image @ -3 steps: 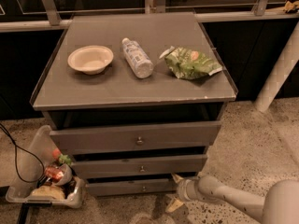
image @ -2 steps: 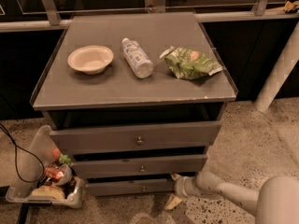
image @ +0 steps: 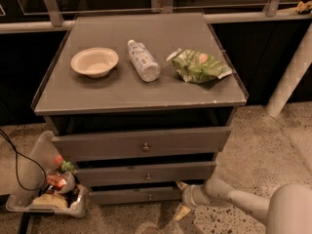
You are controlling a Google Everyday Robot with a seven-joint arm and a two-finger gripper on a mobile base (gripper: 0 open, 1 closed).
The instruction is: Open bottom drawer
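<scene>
While hand [image: 182,198] hangs beside bottom drawer [image: 141,196], bin [image: 31,167] left

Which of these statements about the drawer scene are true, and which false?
1. The bowl sits left of the bottle. True.
2. The bottle stands upright. False: it lies on its side.
3. The gripper is low, at the right end of the bottom drawer. True.
4. The gripper grips the top drawer's knob. False: it is open, holding nothing.
5. The green bag lies on the floor. False: it lies on the cabinet top.
</scene>
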